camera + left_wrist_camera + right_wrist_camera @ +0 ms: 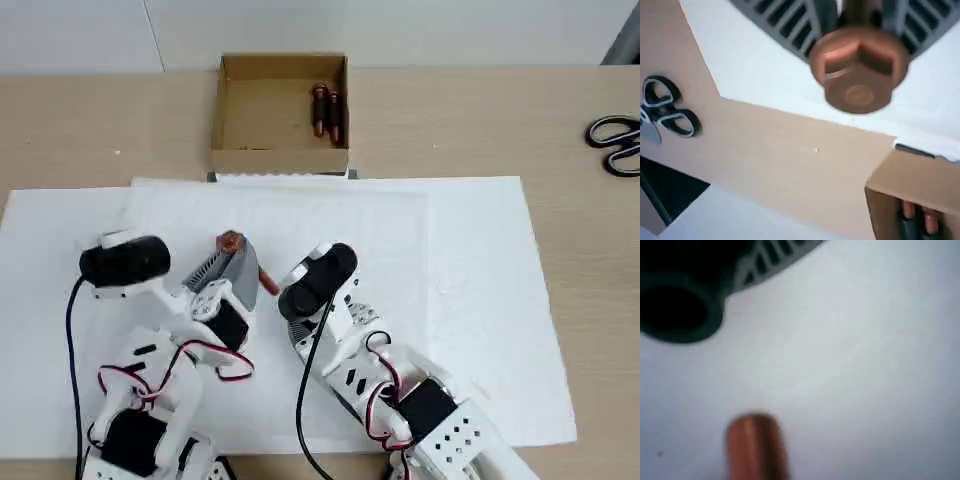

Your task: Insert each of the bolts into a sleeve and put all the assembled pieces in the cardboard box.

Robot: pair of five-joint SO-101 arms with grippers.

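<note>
Short of the cardboard box, left fingers clamp a bolt, right fingers a sleeve; insertion step, I reckon, and next needs tip-to-bore alignment.

We look steeply down on the table from a fixed high camera above the arms' side, far enough back to take in the cardboard box, the scissors and the white sheet. Our left wrist camera sits close behind the bolt and faces out across the table to the same box and scissors. Our right wrist camera hangs very near the sheet, facing the sleeve mouth and one end of the bolt. The high view shares that bolt.
</note>
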